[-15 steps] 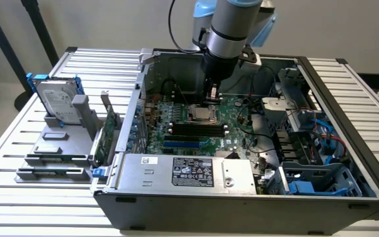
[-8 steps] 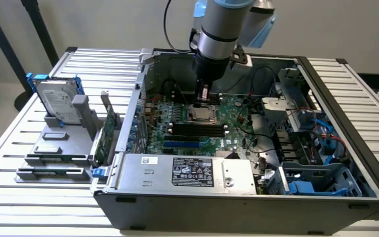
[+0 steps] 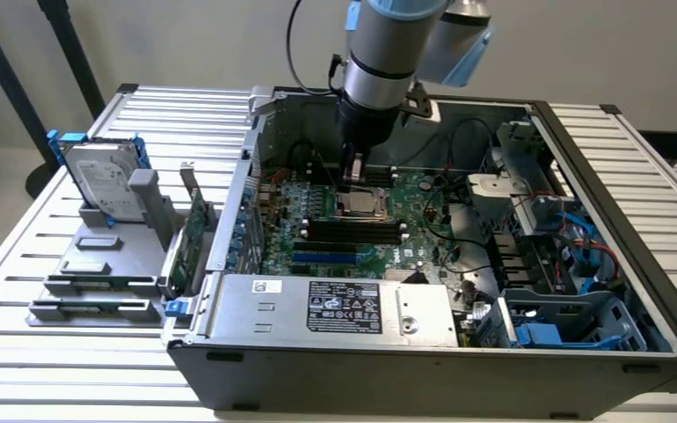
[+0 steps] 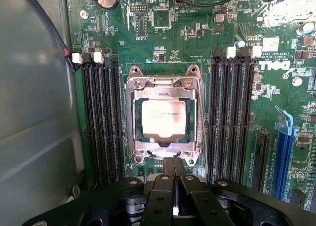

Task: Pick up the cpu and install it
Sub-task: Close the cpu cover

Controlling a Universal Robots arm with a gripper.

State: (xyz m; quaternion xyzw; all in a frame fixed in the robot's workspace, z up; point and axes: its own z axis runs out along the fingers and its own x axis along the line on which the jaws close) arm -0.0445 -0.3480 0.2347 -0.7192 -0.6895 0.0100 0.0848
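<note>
Item: small square cpu (image 4: 163,118) with a silver-grey metal top. Location: lying flat inside the silver metal socket frame (image 4: 134,112) on the green motherboard (image 4: 197,48), between two banks of black memory slots (image 4: 101,122).

Item: black gripper (image 4: 174,161). State: clenched, its fingers pressed together, grasping nothing. Position: tips at the edge of the socket frame, just beside the cpu; contact cannot be told.

Item: open dark grey computer case (image 3: 433,374) on a white slatted bench (image 3: 33,352).

Item: silver hard drive in a blue frame (image 3: 103,181), upright on a grey holder (image 3: 109,256) at the exterior view's left, well apart from the gripper.
</note>
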